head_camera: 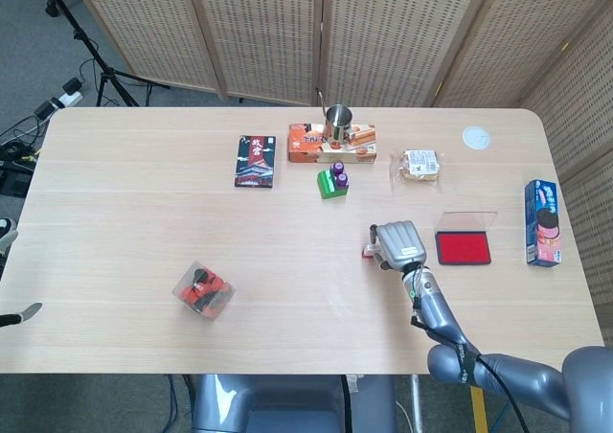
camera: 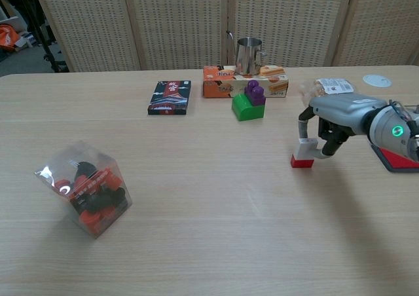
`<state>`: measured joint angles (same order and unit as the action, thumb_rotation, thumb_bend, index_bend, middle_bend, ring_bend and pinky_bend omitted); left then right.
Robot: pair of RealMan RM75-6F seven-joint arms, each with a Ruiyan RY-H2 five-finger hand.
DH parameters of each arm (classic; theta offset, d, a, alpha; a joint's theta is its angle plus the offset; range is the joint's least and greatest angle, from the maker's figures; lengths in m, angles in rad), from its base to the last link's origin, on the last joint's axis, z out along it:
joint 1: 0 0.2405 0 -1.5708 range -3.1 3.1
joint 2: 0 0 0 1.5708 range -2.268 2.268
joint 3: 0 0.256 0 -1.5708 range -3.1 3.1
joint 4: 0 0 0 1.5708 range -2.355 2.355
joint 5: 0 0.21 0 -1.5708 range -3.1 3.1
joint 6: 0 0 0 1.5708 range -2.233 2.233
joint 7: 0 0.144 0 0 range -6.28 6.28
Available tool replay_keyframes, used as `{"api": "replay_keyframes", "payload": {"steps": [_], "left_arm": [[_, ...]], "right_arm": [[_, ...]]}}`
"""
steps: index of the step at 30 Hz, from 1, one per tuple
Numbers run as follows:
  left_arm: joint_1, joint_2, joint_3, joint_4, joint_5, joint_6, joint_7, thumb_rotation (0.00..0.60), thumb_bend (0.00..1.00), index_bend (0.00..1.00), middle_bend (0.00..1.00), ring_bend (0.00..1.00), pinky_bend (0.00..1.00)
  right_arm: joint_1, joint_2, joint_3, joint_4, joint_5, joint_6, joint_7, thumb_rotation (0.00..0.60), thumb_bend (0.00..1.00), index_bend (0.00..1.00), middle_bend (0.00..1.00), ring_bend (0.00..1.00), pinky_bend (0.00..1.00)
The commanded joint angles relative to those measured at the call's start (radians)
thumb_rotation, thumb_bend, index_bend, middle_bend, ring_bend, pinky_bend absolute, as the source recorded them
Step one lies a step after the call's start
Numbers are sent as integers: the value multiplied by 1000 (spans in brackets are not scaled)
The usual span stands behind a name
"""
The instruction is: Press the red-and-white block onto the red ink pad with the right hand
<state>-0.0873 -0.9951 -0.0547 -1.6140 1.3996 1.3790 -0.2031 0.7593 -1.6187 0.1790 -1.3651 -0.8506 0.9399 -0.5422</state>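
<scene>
**Right hand closing on the red-and-white block beside the ink pad**

The red-and-white block (camera: 304, 152) is seen standing upright on the worktop (camera: 209, 230), just left of the red ink pad (head_camera: 464, 246), which lies open. The right hand (camera: 325, 122) is set over the block, with fingers (camera: 303, 120) curled down around its white top and apparently touching it; whether a firm hold is made cannot be told. The block is not lifted. The left hand is partly shown at the left edge of the head view.

A risk is judged here: the block is small, and a shallow pinch on its top could let it tip or slip out on the way to the pad. It could also be set down on the pad's raised lid instead of the ink.

Counted among the things on the table: one block, one ink pad, one green-and-purple brick (camera: 249, 102), one metal cup (camera: 247, 54), one clear box of red and black pieces (camera: 86, 188).
</scene>
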Motion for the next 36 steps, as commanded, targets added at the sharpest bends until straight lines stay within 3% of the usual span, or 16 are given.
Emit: {"api": "replay_keyframes", "payload": {"steps": [1, 11, 20, 31, 36], "left_arm": [[0, 0, 0, 0, 0, 0, 0, 600, 0, 0, 0, 0, 0], [-1, -1, -1, 1, -2, -1, 1, 600, 0, 0, 0, 0, 0], [-2, -3, -1, 2, -5, -4, 5, 600, 0, 0, 0, 0, 0], [-6, -14, 2, -3, -6, -7, 42, 600, 0, 0, 0, 0, 0], [-4, -19, 4, -9, 0, 1, 60, 600, 0, 0, 0, 0, 0]], "right_arm": [[1, -2, 0, 1, 0, -1, 1, 600, 388, 477, 964, 1000, 1000], [9, -2, 8, -5, 22, -9, 7, 600, 397, 491, 965, 1000, 1000], [10, 14, 9, -26, 26, -5, 14, 600, 487, 551, 967, 1000, 1000], [-34, 176, 27, -180, -61, 49, 93, 600, 517, 574, 970, 1000, 1000], [-73, 257, 17, -158, -104, 64, 150, 600, 517, 574, 971, 1000, 1000]]}}
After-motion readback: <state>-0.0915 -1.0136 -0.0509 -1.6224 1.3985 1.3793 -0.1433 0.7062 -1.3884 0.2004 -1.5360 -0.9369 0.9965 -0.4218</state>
